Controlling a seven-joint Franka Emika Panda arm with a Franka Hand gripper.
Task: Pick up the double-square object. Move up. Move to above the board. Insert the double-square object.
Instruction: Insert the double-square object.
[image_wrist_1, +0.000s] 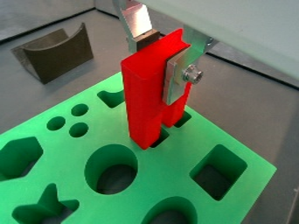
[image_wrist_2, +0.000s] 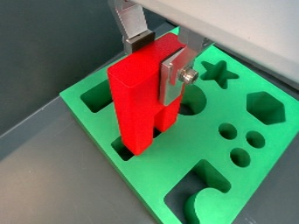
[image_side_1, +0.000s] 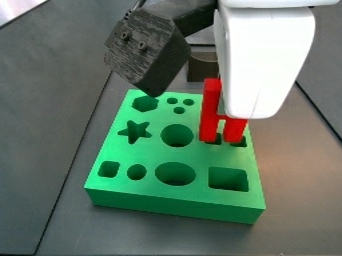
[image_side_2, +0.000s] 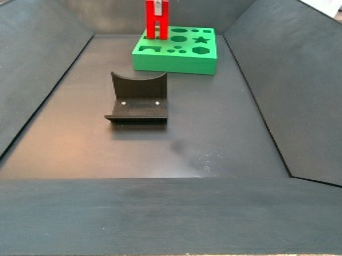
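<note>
The gripper (image_wrist_1: 160, 63) clamps the upright double-square object (image_wrist_1: 149, 98), its prongs above the board (image_wrist_1: 70, 175)

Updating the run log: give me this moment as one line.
phase: insert | gripper: shut on double-square object | prongs above board holes | dark grey block: untouched

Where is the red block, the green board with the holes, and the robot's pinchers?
double-square object (image_wrist_1: 145, 96): wrist view, its broad red face.
board (image_side_1: 171, 198): side view, its front green wall.
gripper (image_wrist_2: 156, 59): wrist view, midway between the silver fingers, shut on the red block's top.
</note>
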